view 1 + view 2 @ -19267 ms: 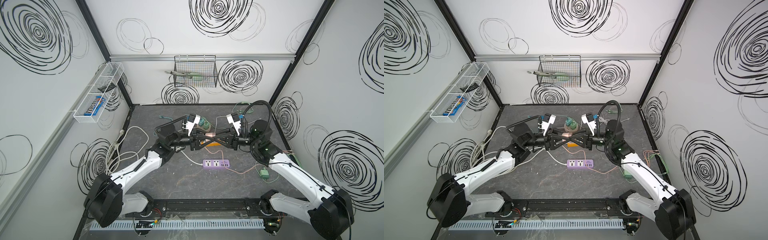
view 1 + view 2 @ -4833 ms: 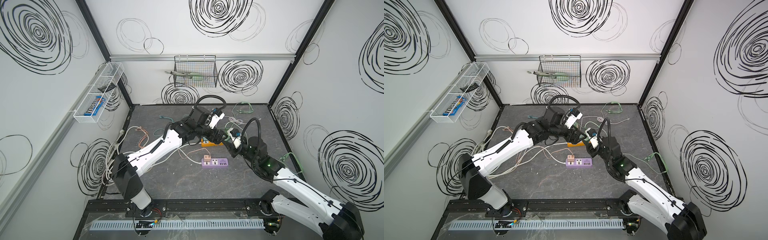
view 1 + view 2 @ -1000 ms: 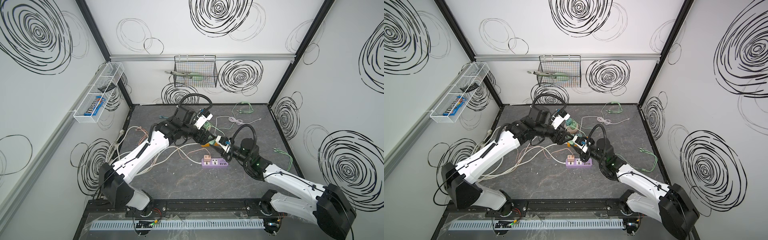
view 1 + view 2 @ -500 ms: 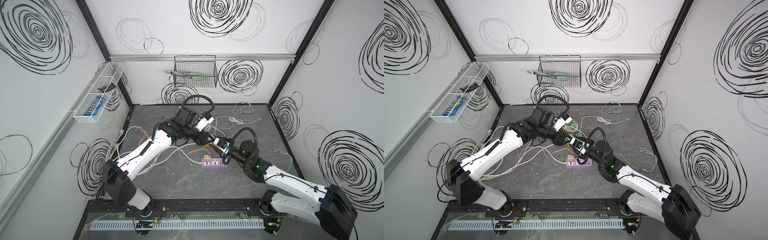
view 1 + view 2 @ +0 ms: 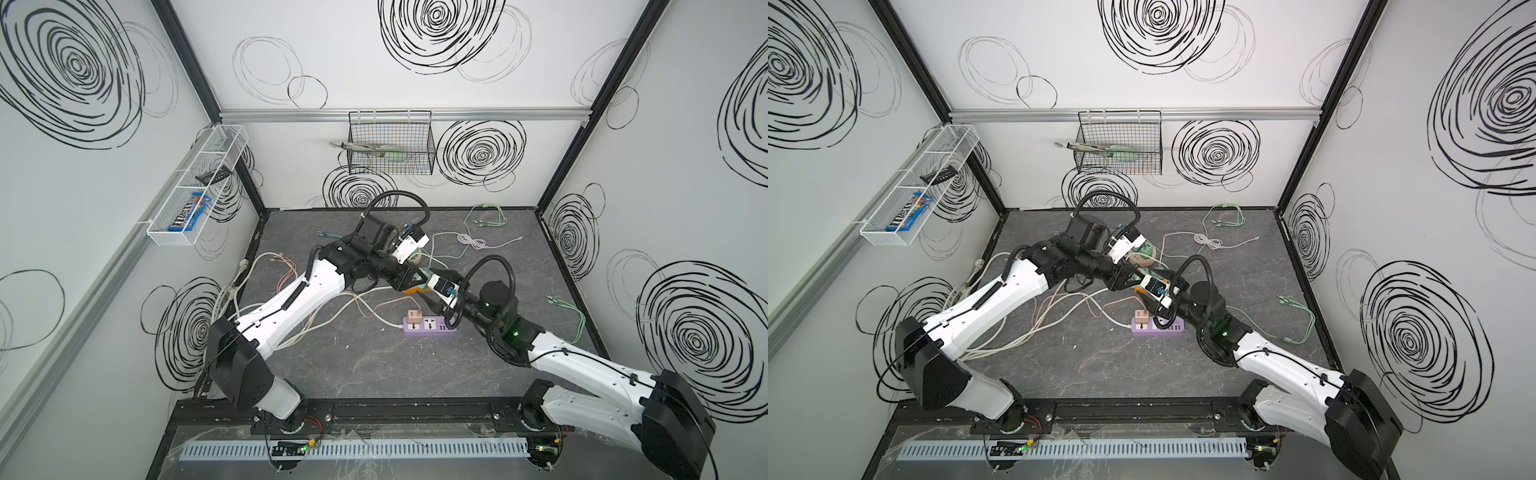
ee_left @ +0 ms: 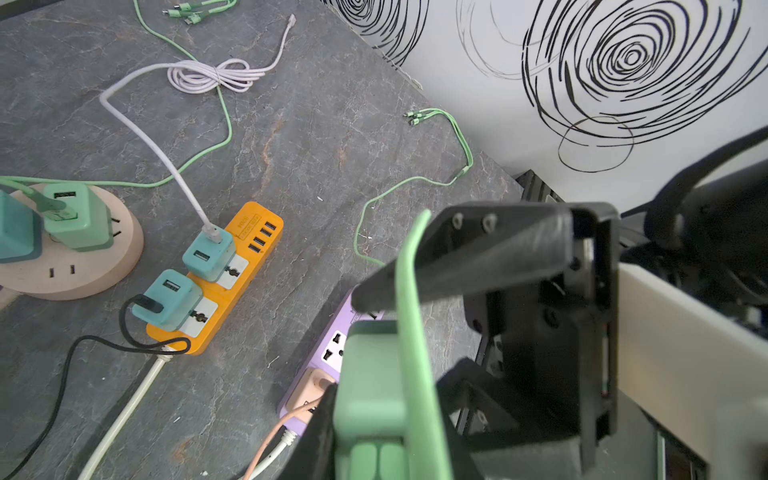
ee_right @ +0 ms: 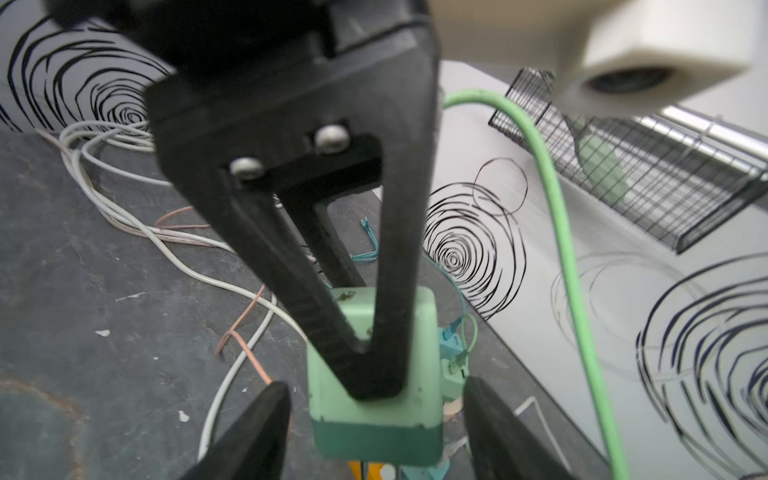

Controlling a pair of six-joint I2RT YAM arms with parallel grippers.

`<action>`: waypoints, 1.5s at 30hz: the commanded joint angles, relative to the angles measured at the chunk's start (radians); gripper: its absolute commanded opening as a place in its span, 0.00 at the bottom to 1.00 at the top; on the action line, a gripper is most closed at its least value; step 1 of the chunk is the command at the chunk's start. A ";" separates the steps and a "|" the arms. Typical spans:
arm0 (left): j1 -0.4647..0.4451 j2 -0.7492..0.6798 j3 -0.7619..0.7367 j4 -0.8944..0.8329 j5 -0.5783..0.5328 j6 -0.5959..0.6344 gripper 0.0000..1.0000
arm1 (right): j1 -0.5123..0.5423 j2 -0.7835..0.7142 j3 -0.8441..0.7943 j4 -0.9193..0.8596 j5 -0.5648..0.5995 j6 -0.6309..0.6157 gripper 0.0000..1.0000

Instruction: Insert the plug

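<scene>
Altogether three power strips [image 6: 249, 222], perhaps six plugs [image 6: 370, 374]

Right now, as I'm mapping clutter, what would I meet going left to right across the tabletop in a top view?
Thin copper-pink cable, purple plastic power strip, loose light-green cable near the right wall.

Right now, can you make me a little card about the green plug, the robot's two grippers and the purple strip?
Green plug: held in the air, not plugged in yet
Left gripper: shut on the green plug
Right gripper: open, fingers either side of the plug, not touching
Purple power strip: flat on the table, pink plug at one end, next socket empty
</scene>
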 commanded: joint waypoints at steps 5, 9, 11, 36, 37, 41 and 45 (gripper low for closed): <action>0.038 -0.031 -0.011 0.071 -0.066 -0.003 0.00 | -0.135 -0.142 0.072 -0.370 0.040 0.471 0.97; 0.049 -0.048 -0.013 0.089 -0.065 -0.009 0.00 | -0.407 -0.155 0.103 -0.646 0.069 0.825 0.97; 0.052 -0.049 -0.014 0.092 -0.057 -0.009 0.00 | -0.564 -0.136 0.110 -0.769 0.077 0.970 0.97; 0.096 -0.104 -0.061 0.081 0.048 0.015 0.00 | -0.910 0.141 -0.100 -0.536 -0.246 1.788 1.00; 0.101 -0.115 -0.071 0.081 0.062 0.024 0.00 | -0.910 0.140 -0.103 -0.517 -0.203 1.768 0.93; 0.102 -0.154 -0.094 0.055 0.049 0.061 0.00 | -0.910 0.121 -0.045 -0.488 -0.061 1.661 0.28; 0.075 -0.159 -0.098 0.031 -0.012 0.093 0.00 | -0.877 0.125 0.098 -0.383 -0.078 1.408 0.20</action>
